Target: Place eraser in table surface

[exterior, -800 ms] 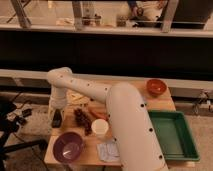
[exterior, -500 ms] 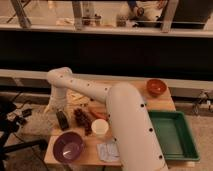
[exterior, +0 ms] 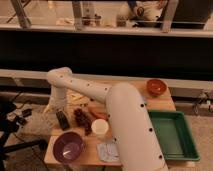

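A dark, block-shaped eraser (exterior: 62,120) is at the left edge of the wooden table (exterior: 160,102), standing slightly tilted. My gripper (exterior: 59,107) hangs down at a slant from the white arm (exterior: 90,90), right above the eraser and touching or almost touching its top. The eraser rests on the table.
A purple bowl (exterior: 68,146) sits at the front left and a white cup (exterior: 100,127) beside it. A dark bunch of small items (exterior: 82,119) and an orange thing (exterior: 98,114) lie next to the eraser. A white packet (exterior: 107,150), a brown bowl (exterior: 156,86) and a green tray (exterior: 172,135) are further right.
The gripper and the eraser have not shifted. Nothing else has moved either.
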`<action>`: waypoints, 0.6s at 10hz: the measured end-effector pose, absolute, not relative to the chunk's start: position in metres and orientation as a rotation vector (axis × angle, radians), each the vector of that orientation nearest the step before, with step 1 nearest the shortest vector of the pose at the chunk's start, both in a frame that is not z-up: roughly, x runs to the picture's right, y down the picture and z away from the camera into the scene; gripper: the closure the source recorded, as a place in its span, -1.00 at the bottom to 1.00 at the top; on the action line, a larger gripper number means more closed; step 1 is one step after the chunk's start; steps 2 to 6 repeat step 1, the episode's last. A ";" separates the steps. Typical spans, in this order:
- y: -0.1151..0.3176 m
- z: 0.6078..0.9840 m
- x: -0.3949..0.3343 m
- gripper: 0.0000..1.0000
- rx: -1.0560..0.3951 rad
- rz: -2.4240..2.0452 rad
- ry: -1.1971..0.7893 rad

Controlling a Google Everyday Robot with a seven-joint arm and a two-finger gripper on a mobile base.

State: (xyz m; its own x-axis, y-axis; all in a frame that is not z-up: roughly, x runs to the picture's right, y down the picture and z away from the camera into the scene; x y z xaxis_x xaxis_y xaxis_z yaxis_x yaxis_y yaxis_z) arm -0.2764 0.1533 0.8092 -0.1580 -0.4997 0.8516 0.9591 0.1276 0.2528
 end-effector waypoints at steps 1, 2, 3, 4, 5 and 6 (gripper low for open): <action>0.153 0.809 -0.276 -0.60 -0.586 -1.416 -1.055; 0.153 0.809 -0.276 -0.60 -0.586 -1.416 -1.055; 0.153 0.809 -0.276 -0.60 -0.586 -1.416 -1.055; 0.153 0.809 -0.276 -0.60 -0.586 -1.416 -1.055; 0.153 0.809 -0.276 -0.60 -0.586 -1.416 -1.055; 0.153 0.809 -0.276 -0.60 -0.586 -1.416 -1.055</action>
